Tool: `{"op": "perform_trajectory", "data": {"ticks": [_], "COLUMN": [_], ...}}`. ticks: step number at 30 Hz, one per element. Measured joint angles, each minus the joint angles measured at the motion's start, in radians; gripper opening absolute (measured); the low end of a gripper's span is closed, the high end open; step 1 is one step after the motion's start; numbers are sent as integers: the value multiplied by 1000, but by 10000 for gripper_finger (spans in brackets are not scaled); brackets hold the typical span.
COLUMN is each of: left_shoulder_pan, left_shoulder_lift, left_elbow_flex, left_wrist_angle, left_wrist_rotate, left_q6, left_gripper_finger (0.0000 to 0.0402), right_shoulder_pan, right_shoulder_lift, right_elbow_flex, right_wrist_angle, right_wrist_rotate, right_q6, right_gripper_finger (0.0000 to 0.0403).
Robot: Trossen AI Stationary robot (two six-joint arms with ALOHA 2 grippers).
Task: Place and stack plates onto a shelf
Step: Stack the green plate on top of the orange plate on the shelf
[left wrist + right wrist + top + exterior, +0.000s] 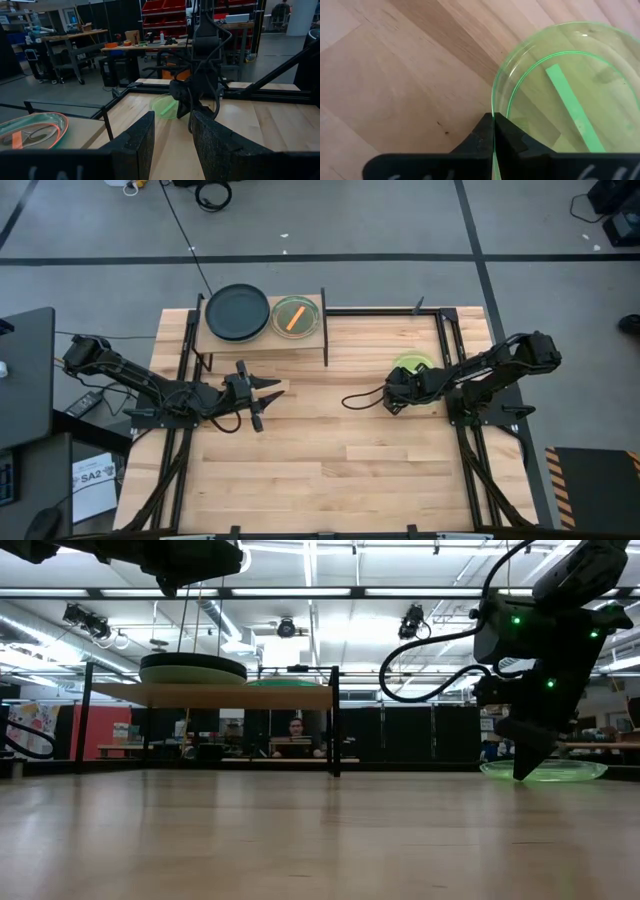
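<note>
**Rim pinch on the green plate**

At three o'clock on the surface (330, 440), the right gripper (493, 131) has its fingers closed on the bright green plate (565, 90) rim, ready to lift toward the shelf (262, 340) at eleven o'clock. The left gripper (262, 398) waits with fingers apart.

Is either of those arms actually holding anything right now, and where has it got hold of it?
Yes. The right gripper is pinched shut on the rim of the bright green plate lying on the table. The left gripper is open and holds nothing.
</note>
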Motion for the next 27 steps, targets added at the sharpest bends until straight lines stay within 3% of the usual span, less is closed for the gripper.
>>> {"op": "perform_trajectory", "data": {"ticks": [10, 27], "left_shoulder_pan": [0, 0], "left_shoulder_lift": [0, 0], "left_elbow_flex": [0, 0], "left_wrist_angle": [0, 0], "left_wrist_rotate": [0, 0], "left_q6": [0, 0], "left_gripper_finger": [137, 137], "right_shoulder_pan": [-1, -1], "right_shoulder_lift": [0, 0], "right_elbow_flex": [27, 257], "right_wrist_angle": [-7, -53], "right_wrist_rotate": [-8, -9], "right_q6": [-13, -178], "right_gripper_finger": [9, 8]}}
